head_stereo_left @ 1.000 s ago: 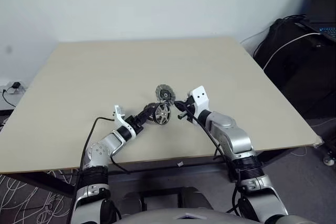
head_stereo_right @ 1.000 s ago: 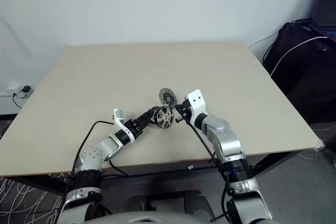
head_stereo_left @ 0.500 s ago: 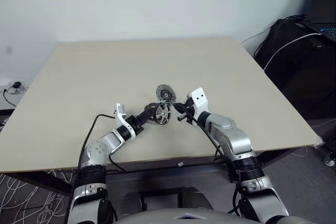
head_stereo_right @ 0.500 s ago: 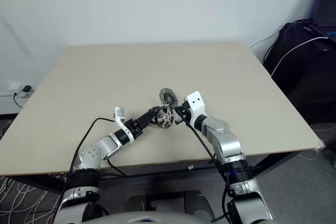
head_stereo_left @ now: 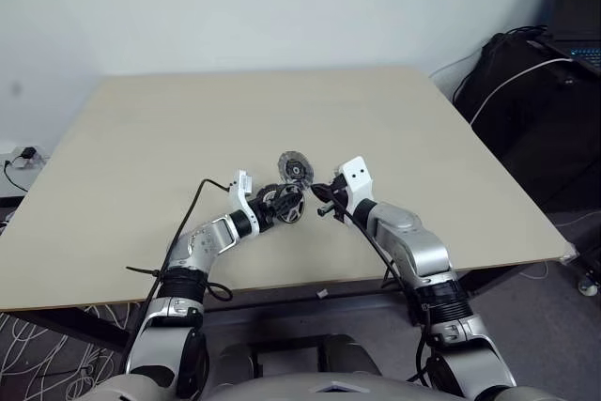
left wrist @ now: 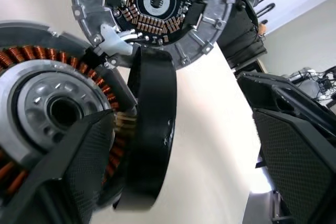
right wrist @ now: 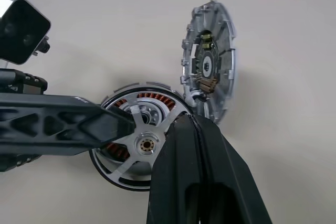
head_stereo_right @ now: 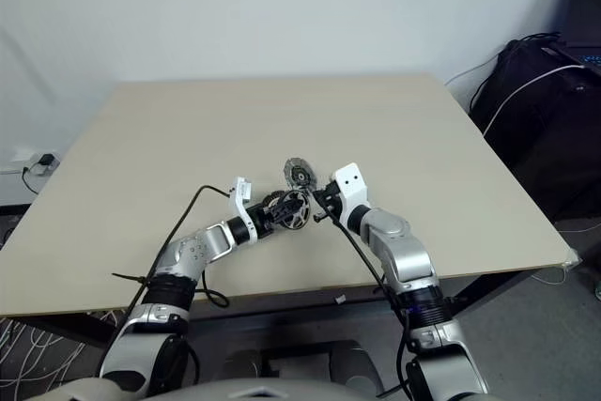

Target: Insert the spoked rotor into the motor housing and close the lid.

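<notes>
At table centre, left hand spread round spoked rotor; right hand pressed together.

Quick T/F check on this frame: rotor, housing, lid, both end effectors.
1. The right end effector has its fingers shut. True.
2. The silvery-white spoked metal rotor is fully seated in the round dark-rimmed motor housing. False: it leans askew against the housing, and the copper-brown windings are still exposed.
3. The grey ribbed metal lid closes the housing. False: it is off, beside the housing.
4. The left end effector has its fingers apart, with the rotor's dark rim between them. True.
</notes>
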Robot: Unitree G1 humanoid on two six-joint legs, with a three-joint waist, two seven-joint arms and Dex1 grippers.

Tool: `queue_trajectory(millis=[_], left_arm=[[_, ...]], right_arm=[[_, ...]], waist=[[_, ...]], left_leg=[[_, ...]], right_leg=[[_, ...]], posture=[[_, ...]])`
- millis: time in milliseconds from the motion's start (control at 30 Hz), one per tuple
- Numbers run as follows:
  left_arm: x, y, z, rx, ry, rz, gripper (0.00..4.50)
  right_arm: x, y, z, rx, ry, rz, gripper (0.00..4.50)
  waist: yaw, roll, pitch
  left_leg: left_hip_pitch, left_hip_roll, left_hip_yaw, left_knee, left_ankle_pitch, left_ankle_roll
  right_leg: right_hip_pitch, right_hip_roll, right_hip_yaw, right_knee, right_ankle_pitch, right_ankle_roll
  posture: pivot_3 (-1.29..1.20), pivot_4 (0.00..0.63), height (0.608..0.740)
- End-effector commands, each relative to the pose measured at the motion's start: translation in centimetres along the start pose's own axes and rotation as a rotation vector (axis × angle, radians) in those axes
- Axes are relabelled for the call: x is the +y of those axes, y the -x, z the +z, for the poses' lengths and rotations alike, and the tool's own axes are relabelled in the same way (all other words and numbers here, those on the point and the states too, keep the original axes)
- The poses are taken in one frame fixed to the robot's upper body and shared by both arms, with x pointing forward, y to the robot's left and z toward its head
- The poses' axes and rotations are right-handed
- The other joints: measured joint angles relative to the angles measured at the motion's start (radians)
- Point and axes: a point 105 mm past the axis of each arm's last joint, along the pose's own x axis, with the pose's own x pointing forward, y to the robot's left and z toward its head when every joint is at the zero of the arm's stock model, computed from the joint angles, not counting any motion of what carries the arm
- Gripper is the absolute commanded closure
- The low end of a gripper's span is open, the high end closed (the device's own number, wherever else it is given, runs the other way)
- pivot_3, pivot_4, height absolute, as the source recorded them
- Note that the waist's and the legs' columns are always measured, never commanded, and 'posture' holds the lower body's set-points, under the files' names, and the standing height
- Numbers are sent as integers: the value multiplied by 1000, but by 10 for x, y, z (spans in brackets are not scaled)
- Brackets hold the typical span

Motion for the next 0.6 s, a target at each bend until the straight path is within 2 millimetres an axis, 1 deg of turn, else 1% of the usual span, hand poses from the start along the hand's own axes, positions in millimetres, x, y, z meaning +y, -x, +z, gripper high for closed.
queue_trajectory(millis=[33,133,333,467,567,600], left_arm=[[-2,1,13,-35,-34,-16,1571],[1,6,13,-49,-21,-4,2522],[7,13,11,-71,-5,21,2522],[7,18,15,-111,33,22,2522],[9,22,9,-98,36,34,3109],[10,22,8,-93,35,35,3435]], right_arm=[[0,3,17,-63,21,-4,4500],[0,2,17,-62,21,-1,4500],[2,0,18,-61,22,9,4500],[2,0,18,-62,23,12,4500],[2,0,18,-61,22,12,4500],[2,0,18,-61,22,13,4500]], waist=[[1,0,0],[1,0,0],[1,0,0],[1,0,0],[1,0,0],[1,0,0]], left_leg=[[0,0,0,0,0,0],[0,0,0,0,0,0],[0,0,0,0,0,0],[0,0,0,0,0,0],[0,0,0,0,0,0],[0,0,0,0,0,0]], right_leg=[[0,0,0,0,0,0],[0,0,0,0,0,1],[0,0,0,0,1,1],[0,0,0,0,1,1],[0,0,0,0,1,1],[0,0,0,0,1,1]], posture=[[0,0,740],[0,0,740],[0,0,740],[0,0,740],[0,0,740],[0,0,740]])
